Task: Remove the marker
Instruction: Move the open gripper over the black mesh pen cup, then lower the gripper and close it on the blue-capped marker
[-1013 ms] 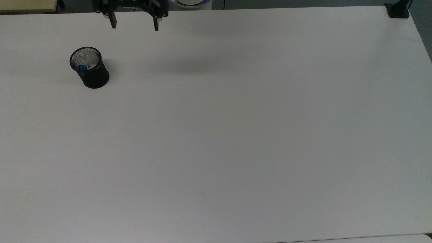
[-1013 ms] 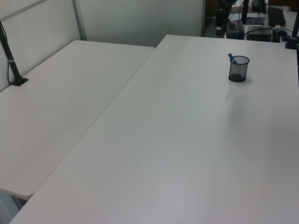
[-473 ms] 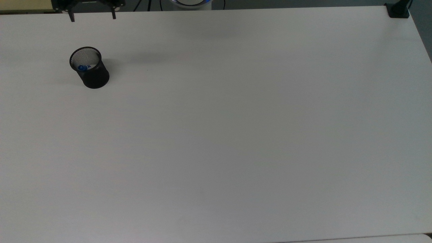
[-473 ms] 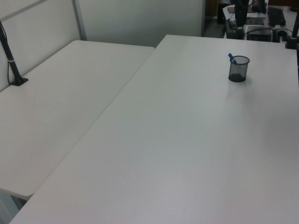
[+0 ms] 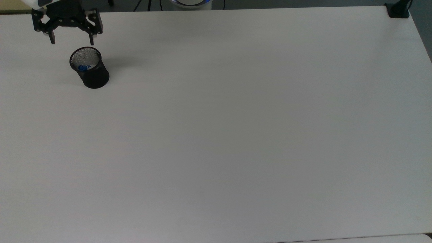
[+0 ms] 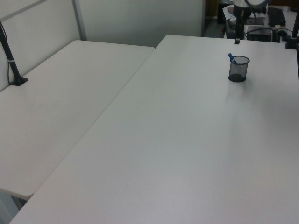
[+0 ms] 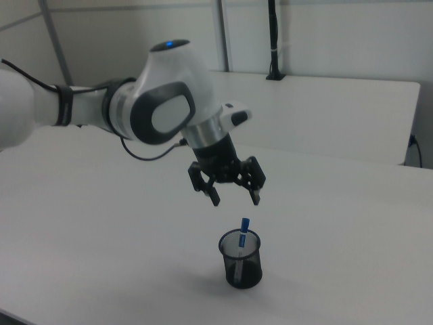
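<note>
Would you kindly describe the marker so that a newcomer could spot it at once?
On the white table, find the black mesh cup below the open tool. The marker stands in it, leaning on the rim, its blue cap poking out. It is the table's sole white-and-blue thing.

Black mesh cup (image 5: 90, 68) — blue-capped white marker (image 7: 242, 237) — on white table (image 5: 236, 135).

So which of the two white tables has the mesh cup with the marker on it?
The larger table under the gripper; the mesh cup with the marker stands there. The other table adjoins it.
</note>
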Robot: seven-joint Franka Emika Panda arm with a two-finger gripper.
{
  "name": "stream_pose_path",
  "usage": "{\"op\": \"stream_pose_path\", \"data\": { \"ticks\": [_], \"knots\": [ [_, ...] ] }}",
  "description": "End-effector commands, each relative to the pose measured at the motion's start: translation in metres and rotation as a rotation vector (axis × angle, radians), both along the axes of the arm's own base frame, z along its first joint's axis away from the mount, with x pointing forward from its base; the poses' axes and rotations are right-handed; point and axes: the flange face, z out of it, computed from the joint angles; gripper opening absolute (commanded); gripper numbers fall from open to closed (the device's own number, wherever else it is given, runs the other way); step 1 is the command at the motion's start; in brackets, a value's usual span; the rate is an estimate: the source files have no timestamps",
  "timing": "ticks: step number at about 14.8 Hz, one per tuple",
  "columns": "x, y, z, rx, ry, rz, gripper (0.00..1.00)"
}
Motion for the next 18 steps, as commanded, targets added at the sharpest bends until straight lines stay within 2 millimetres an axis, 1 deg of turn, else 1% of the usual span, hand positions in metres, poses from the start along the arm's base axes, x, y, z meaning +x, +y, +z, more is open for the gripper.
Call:
{"op": "stream_pose_path", "data": {
  "ticks": [1, 2, 4, 5, 7, 8, 9, 10, 11, 12, 13, 15, 16, 17, 18],
  "knots": [
    [-0.014, -0.005, -0.025, 0.008, -0.047, -0.055, 1.00],
    [-0.014, -0.003, -0.040, 0.012, -0.073, -0.079, 1.00],
    [-0.015, 0.002, -0.062, 0.031, -0.154, -0.139, 1.00],
    [-0.012, 0.002, -0.071, 0.041, -0.175, -0.153, 1.00],
    [-0.007, 0.005, -0.080, 0.069, -0.191, -0.177, 1.00],
    [-0.007, 0.004, -0.082, 0.085, -0.194, -0.192, 0.98],
    [-0.006, 0.005, -0.082, 0.092, -0.198, -0.197, 0.95],
    [-0.005, 0.005, -0.085, 0.095, -0.193, -0.201, 0.89],
    [-0.003, 0.004, -0.086, 0.102, -0.195, -0.209, 0.81],
    [-0.002, 0.003, -0.084, 0.115, -0.205, -0.223, 0.70],
    [0.000, 0.003, -0.082, 0.125, -0.215, -0.231, 0.56],
    [0.000, 0.001, -0.080, 0.138, -0.223, -0.241, 0.22],
    [-0.001, 0.001, -0.079, 0.140, -0.225, -0.244, 0.07],
    [-0.001, 0.001, -0.079, 0.140, -0.225, -0.244, 0.00],
    [-0.001, 0.000, -0.078, 0.141, -0.227, -0.247, 0.00]
  ]
}}
